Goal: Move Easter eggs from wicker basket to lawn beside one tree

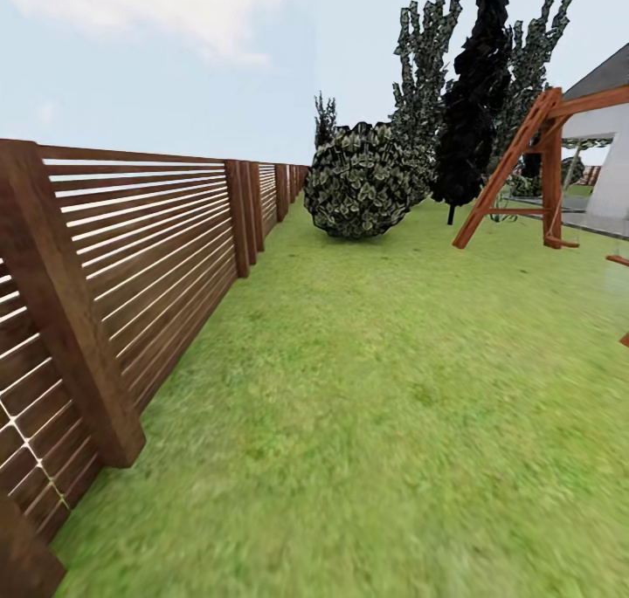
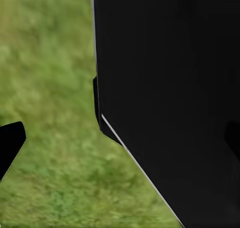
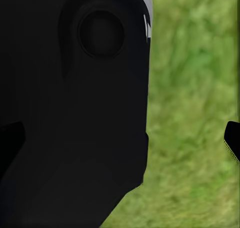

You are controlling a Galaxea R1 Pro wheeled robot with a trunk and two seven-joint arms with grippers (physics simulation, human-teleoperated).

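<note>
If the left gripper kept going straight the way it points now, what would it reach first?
Probably the lawn: grass fills the open side ahead of the one visible fingertip. A black robot body part sits close alongside, and its depth is unclear, so it might be grazed first.

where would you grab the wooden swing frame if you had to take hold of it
Best guess: one slanted leg of the wooden swing frame, coming from the open lawn side. The leg is a long straight beam with flat faces that fingers could close across, and grass lies bare before it. Whether the beam fits between the fingers cannot be judged.
</note>
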